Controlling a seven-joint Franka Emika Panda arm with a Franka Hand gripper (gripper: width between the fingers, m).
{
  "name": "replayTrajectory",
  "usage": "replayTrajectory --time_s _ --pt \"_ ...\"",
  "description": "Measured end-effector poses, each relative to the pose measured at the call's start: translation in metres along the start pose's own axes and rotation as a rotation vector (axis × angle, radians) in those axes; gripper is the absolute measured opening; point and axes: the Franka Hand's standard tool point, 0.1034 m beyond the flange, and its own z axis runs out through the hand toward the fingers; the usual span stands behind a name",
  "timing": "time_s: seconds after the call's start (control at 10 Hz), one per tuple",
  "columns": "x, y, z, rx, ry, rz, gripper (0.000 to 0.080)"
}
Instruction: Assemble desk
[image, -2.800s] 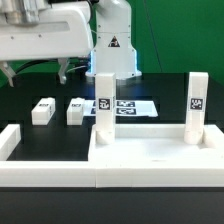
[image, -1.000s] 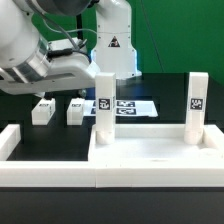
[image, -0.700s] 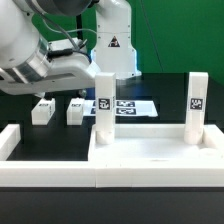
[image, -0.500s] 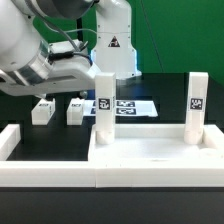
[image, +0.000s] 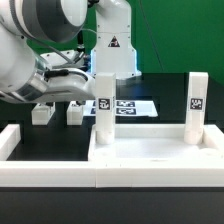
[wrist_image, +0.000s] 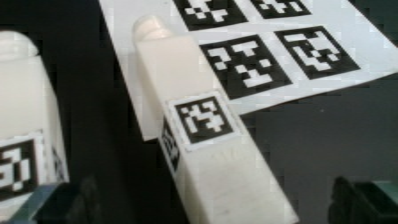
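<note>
No words, brand names or numbers are legible. A triangular warning sign (image: 112, 44) stands on the white robot base (image: 112, 62), but its symbol is unreadable. Black-white square tags mark:
- the upright white square plastic leg post (image: 104, 125) and the second upright post (image: 196, 125), both at the far edge of the white rimmed panel (image: 150, 150)
- the lying white post (wrist_image: 222, 190)
- the neighbouring lying post (wrist_image: 22, 90)
- the flat white marker board (wrist_image: 267, 50), which carries several

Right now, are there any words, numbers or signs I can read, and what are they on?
No words or numbers can be read.
Robot base: a black triangle sign, too small to read.
Leg posts: black-white square tags, patterns only.
Marker board: more pattern tags, no letters.
</note>
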Motion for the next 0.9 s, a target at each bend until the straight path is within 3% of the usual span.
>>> replayTrajectory --time_s 0.5,0.9 --pt "0.0 0.0 0.003 -0.001 -0.006 0.001 0.0649" --pt "0.007 -0.007 0.015 -0.016 -0.022 -0.01 0.0649"
